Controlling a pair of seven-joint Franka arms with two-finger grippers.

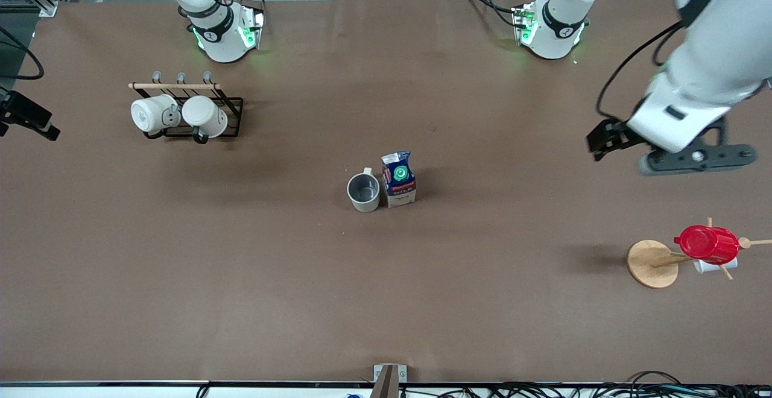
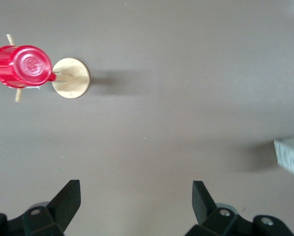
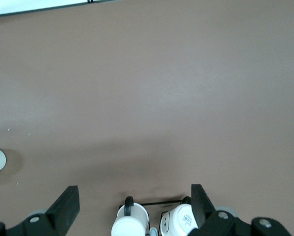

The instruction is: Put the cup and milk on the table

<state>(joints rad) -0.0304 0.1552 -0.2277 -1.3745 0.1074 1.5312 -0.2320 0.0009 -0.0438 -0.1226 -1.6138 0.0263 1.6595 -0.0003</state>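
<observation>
One cup [image 1: 363, 192] & one milk [image 1: 398, 179] stand touching at bench [image 1: 386, 301] centre, w/ bare room all around. Left gripper [image 2: 136, 199], jaws spread, hangs over the bench's left-arm end; right gripper [image 3: 135, 202], jaws spread, is over two white mugs [image 1: 179, 115].

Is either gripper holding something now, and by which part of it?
Nothing is held. The left gripper and the right gripper are both open and empty; the cup and the milk stand on the table.

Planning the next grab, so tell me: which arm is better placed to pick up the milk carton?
Probably left. The milk stands on the cup's side toward the left arm's end, and the left gripper hangs open over the table there. The right gripper, open too, is over the mug rack.
</observation>
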